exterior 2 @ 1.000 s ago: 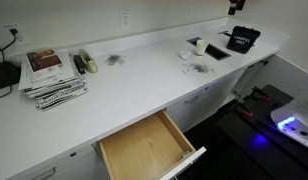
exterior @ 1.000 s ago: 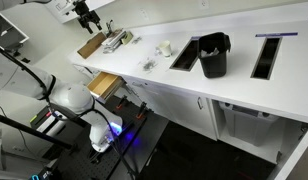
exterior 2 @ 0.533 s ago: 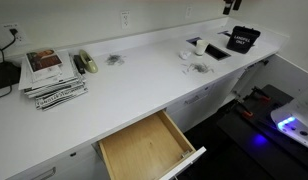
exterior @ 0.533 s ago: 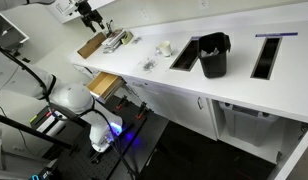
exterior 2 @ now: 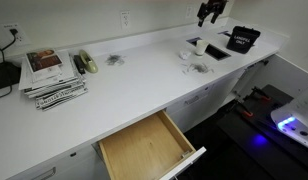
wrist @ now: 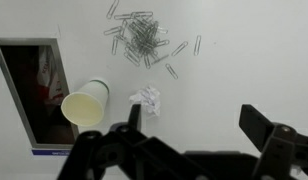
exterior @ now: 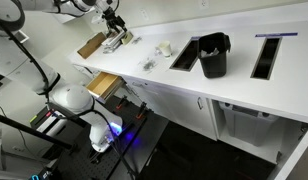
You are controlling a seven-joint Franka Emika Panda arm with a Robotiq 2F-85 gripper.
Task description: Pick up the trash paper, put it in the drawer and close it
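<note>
End effector (wrist: 193, 112) has swung over the surface (exterior 2: 134, 85), fingers spread, grasping nothing | crumpled trash paper (wrist: 146, 97) lies just beside an upright paper cup (wrist: 86, 103), near scattered paper clips (wrist: 144, 38) | drawer (exterior 2: 144, 148) stands open below the front edge

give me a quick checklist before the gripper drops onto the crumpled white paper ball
1. Gripper open: ok, jaws spread wide.
2. Crumpled white paper ball centred in the gripper: not ok, it sits close to one finger in the wrist view.
3. Ball apart from the cream paper cup standing upright and the pile of silver paper clips: ok.
4. Shallow white-fronted drawer with tan wooden inside open: ok.
5. Height above the white counter: still high.
</note>
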